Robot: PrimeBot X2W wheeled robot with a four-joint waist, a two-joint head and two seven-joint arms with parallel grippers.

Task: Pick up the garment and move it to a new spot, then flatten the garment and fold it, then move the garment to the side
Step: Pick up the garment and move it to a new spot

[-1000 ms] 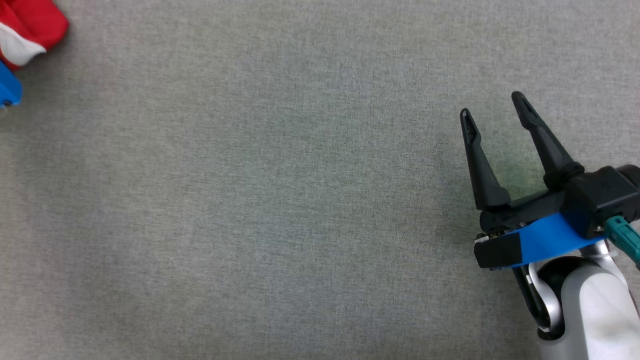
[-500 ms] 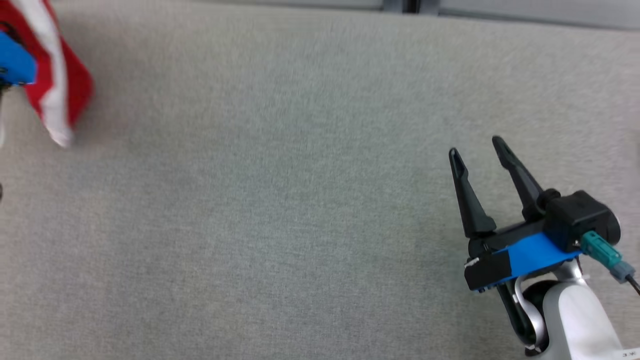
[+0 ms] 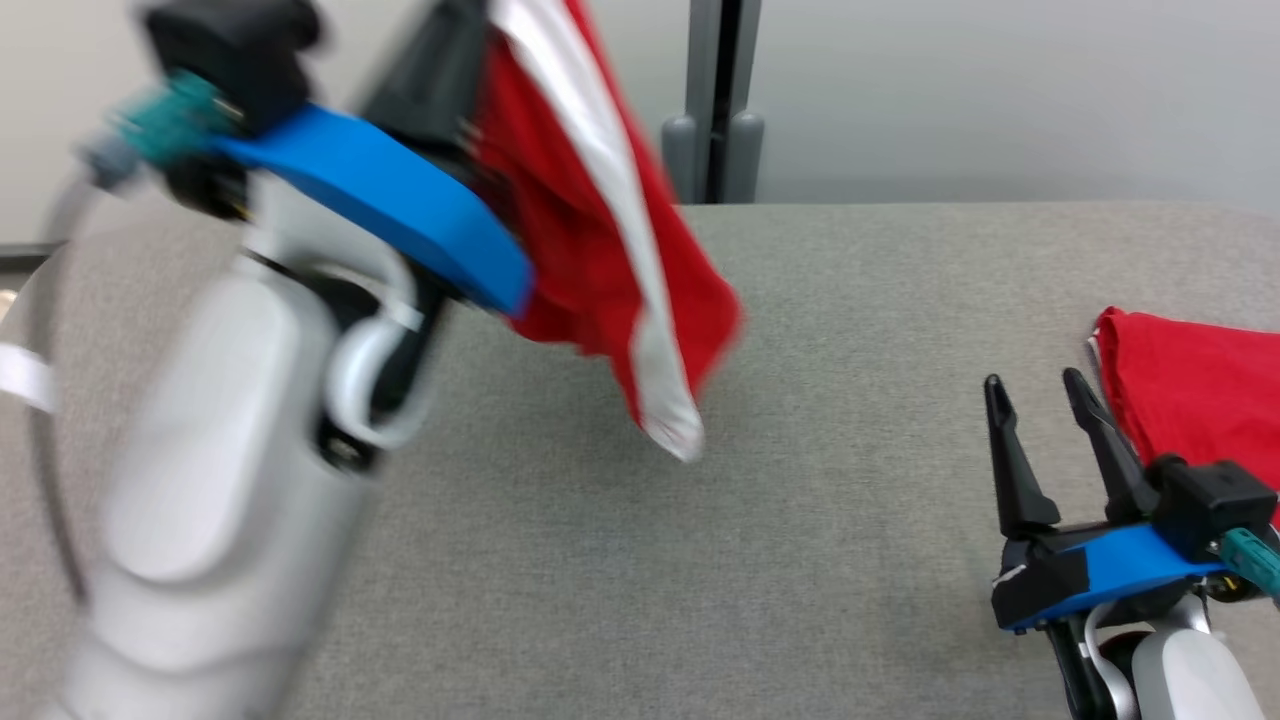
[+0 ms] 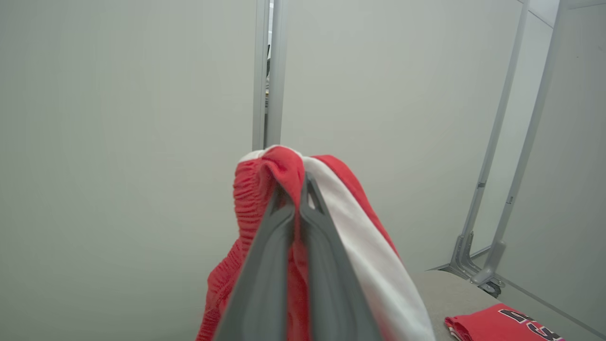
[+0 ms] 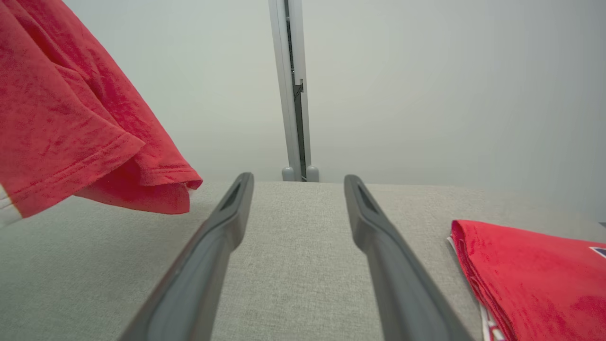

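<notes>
Red cloth with a white stripe, the garment [image 3: 600, 250] hangs in the air above the left part of the grey table [image 3: 820, 560]. It is bunched at its ribbed edge between the clenched fingers of the left gripper [image 4: 297, 187], and its lower hem dangles clear of the surface. The right gripper [image 3: 1031, 382] sits low over the table's right side, jaws spread wide with nothing between them, just beside a folded red garment [image 3: 1190, 390]. The pinch takes in only a small bunch of fabric, so a fast swing could shake it loose; set down too far right, the loose cloth could drape over the folded piece or catch on the spread fingers, and a crumpled landing would make flattening harder
</notes>
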